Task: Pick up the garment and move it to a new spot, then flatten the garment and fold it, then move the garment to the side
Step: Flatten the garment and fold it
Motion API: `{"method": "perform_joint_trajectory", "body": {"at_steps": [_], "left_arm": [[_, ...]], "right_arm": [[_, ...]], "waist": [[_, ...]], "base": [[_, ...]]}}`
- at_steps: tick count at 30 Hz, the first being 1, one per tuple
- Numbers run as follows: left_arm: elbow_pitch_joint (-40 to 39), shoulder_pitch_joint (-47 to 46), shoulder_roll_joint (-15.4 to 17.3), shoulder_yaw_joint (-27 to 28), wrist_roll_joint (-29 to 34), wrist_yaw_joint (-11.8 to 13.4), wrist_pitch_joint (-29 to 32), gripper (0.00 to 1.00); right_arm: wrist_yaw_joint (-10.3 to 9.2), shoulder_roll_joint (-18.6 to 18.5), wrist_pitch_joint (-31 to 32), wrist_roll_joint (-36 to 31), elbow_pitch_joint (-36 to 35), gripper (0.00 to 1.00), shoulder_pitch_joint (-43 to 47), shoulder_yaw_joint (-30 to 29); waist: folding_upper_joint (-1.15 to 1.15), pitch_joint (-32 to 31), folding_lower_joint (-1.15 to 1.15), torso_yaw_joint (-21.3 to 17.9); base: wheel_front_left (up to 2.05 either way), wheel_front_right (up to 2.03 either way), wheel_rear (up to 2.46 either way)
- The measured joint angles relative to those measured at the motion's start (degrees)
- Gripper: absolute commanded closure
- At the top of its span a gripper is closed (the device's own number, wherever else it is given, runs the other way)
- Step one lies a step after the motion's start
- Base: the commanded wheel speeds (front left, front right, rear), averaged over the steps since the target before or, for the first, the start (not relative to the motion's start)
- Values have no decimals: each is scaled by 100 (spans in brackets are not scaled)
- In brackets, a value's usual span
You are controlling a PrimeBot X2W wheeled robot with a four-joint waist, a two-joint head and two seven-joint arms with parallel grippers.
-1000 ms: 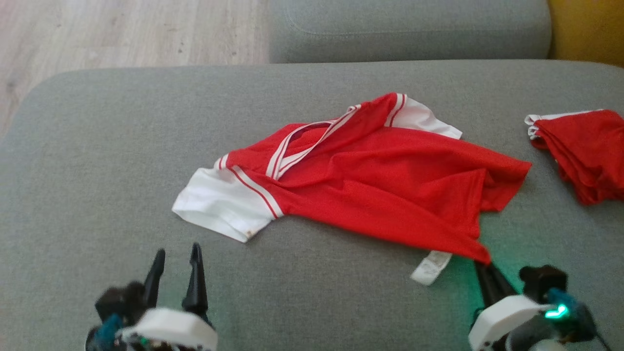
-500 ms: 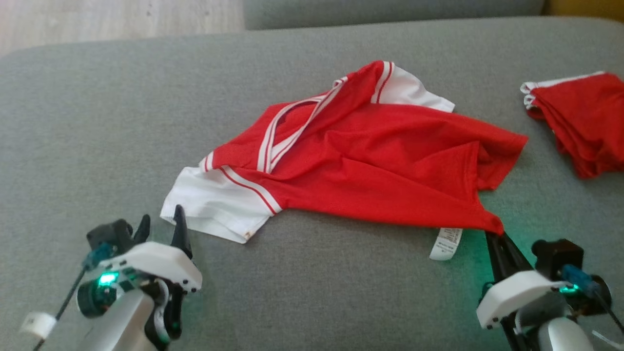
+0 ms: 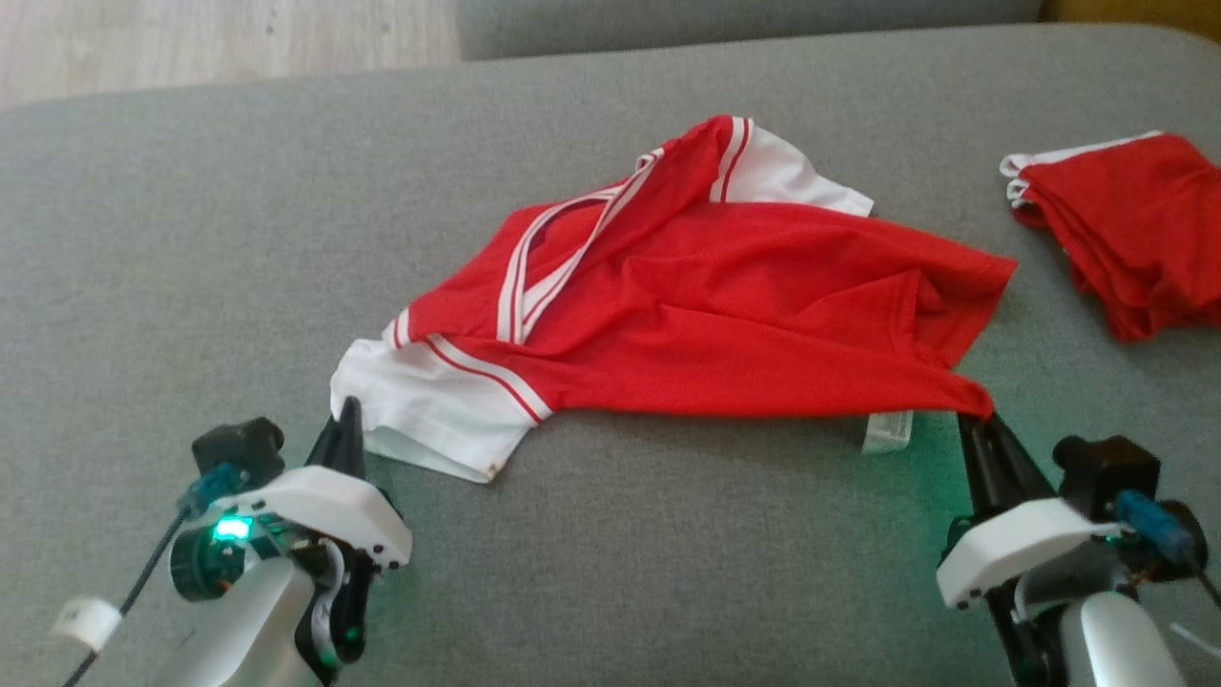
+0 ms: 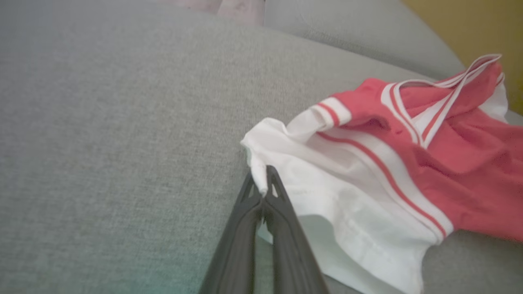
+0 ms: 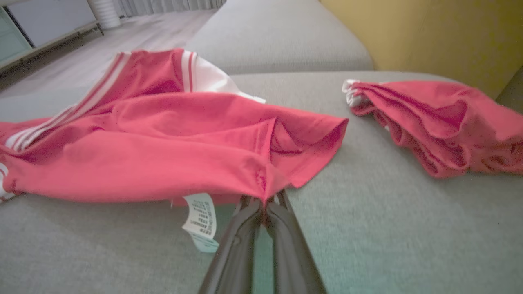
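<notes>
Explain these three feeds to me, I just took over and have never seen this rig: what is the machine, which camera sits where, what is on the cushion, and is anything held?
It is a wheeled robot with two arms, each ending in two long dark fingers. The wide picture comes from its head, looking down at a grey cushion. The other two come from wrist cameras, each looking along that arm's fingers. On the cushion lies a rumpled red-and-white shirt; a second red garment lies bunched to its right. The left gripper is shut on the edge of the white sleeve; the right gripper is shut on the shirt's red hem corner, beside its care label.
</notes>
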Motion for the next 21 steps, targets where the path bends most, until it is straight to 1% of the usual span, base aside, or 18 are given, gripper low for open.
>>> {"method": "perform_joint_trajectory", "body": {"at_steps": [3, 6, 11, 16, 17, 18, 21], "left_arm": [[-341, 128, 27, 36, 19, 2, -216, 100], [-824, 283, 60, 91, -60, 8, -299, 100], [-1915, 586, 254, 313, -201, 118, -377, 100], [-3262, 667, 422, 632, -260, 386, -424, 100], [-3262, 667, 422, 632, -260, 386, -424, 100], [-3801, 661, 516, 726, -307, 483, -358, 100], [-4554, 593, 660, 842, -309, 682, -178, 100]], "right_arm": [[0, 0, -11, 0, -175, 100, -90, -45], [0, -1, -5, -13, -452, 100, -174, -119], [0, -1, 186, -119, -1062, 100, -192, -204], [0, -8, 526, -200, -1793, 100, -235, -316], [0, -8, 526, -200, -1793, 100, -235, -316], [0, -30, 681, -226, -2115, 100, -346, -330], [0, -157, 890, -226, -2619, 100, -570, -364]], "waist": [[0, -152, 0, 18], [0, -341, 0, 34], [0, -722, -1, 46], [0, -1100, -2, 25], [0, -1100, -2, 25], [0, -1212, -1, 2], [0, -1335, -1, -49]], "base": [[0, 0, 0], [0, 0, 0], [0, 0, 0], [0, 0, 0], [0, 0, 0], [0, 0, 0], [0, 0, 0]]}}
